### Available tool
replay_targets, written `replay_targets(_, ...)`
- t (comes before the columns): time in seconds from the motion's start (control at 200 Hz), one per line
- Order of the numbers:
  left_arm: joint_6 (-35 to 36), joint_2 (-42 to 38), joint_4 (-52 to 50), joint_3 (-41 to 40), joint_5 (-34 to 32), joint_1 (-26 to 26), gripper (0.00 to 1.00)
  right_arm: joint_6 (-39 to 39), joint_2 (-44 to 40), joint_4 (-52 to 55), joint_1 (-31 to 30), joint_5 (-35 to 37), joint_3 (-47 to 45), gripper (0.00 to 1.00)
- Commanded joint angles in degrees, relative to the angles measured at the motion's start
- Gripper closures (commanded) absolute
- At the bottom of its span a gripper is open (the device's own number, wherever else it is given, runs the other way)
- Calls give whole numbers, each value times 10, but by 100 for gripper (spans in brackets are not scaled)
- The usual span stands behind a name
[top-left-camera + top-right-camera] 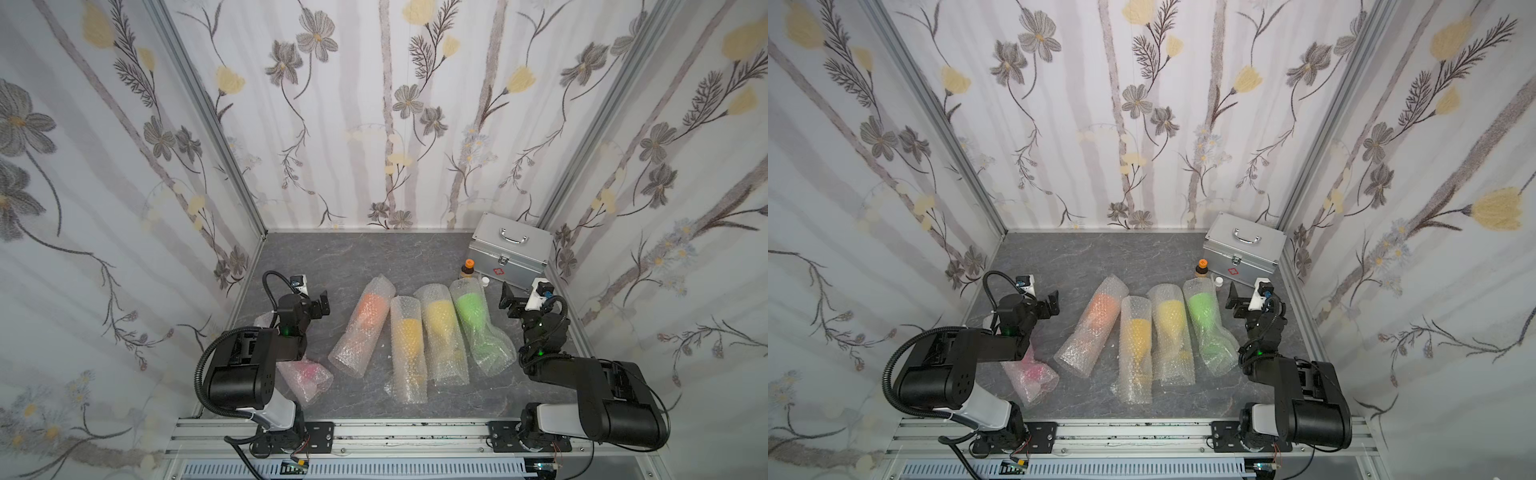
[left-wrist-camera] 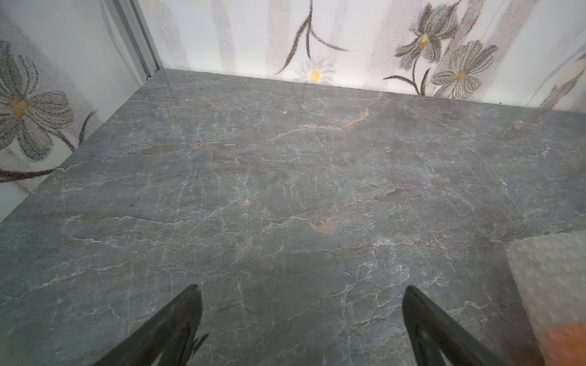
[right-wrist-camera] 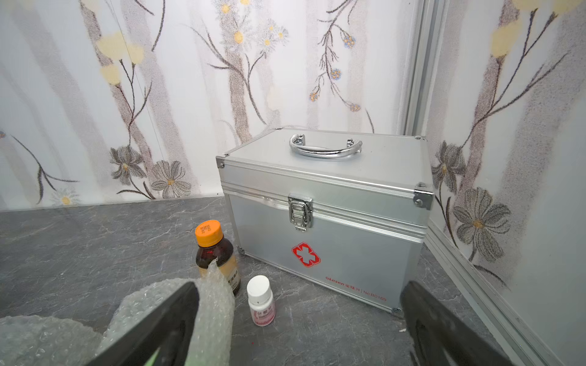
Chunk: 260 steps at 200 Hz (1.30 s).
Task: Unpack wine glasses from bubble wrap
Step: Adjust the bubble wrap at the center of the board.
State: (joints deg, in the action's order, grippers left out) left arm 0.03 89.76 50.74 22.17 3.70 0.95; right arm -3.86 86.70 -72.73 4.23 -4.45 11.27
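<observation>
Well, your five glasses [image 1: 440, 316] lie across the table [image 1: 332, 257], each rolled in a clear, dimpled tube of wrap [image 1: 349, 357] with its colour blurred through: the pink glass [image 1: 306, 370] partly under your left arm [image 1: 249, 353], then orange, amber, yellow and green side by side. Your left gripper [image 2: 301, 288] and right gripper [image 3: 299, 285] both stand wide and hold nothing. Both top views give you all five tubes; the left wrist view catches only one orange-tinted corner, and the right wrist view only two wrap ends, one in front of the brown bottle [image 3: 215, 250], beside a white bottle [image 3: 260, 299] and the case [image 3: 333, 221]
</observation>
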Motion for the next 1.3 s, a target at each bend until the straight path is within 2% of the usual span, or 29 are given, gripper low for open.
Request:
replay_targets(0.0,-2,1,15,3,2,0,0,-2,1,-20,-1,-5,2,0)
replay_targets(0.894,-5,1,9,6,14,5,0,-3,0,-20,0,-5,1,0)
replay_targets(1.009,-13,-5,4,7,-6,6,0,-13,-13,-13,7,-7,1,0)
replay_targets(1.144,-24,-60,-96,35,-33,7,0,-20,-65,43,11,4,6,0)
replay_targets(1.294,-47,-112,-338,144,-55,-5,0,-35,-134,195,11,16,60,0)
